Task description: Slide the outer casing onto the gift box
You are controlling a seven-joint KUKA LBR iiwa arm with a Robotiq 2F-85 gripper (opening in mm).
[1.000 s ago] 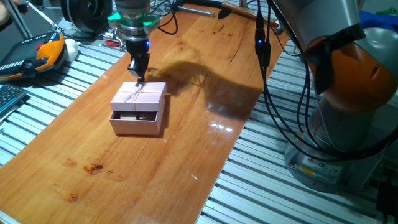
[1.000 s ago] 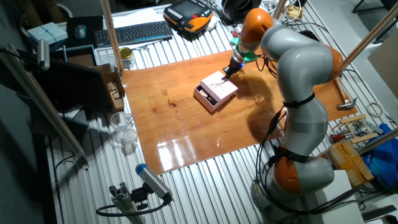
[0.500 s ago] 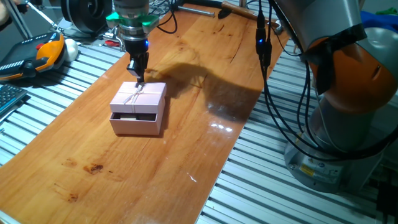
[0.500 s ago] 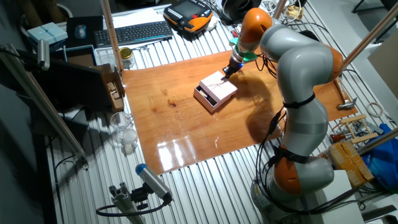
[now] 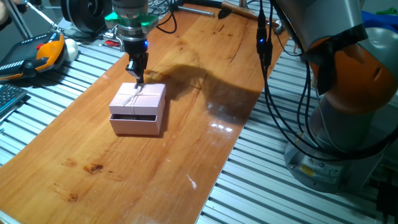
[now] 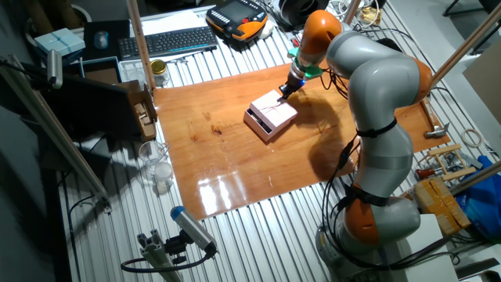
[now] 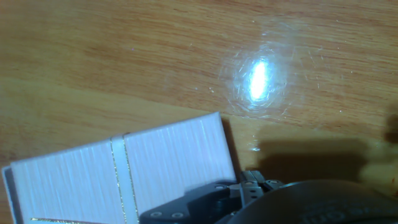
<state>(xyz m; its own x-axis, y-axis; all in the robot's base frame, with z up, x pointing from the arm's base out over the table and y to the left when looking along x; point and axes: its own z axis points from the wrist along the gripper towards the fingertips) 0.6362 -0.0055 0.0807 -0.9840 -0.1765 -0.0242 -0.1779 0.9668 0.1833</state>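
1. At the far left of one fixed view, an orange-and-black pendant lies on the slatted metal bench beside the wooden tabletop, at about 10 o'clock from the box.
2. The outer casing, pale pink with a thin string across its top, sits left of centre on the tabletop. It covers most of the gift box, whose front edge shows below a dark slot at the casing's 6 o'clock side.
3. The hand points straight down at the casing's 12 o'clock edge. Its fingers look drawn together with the tips at the casing's top rim; whether they pinch the string I cannot tell.
4. In the hand view, the casing's ribbed top fills the lower left.
5. At the right, the grey and orange arm bends over the tabletop.
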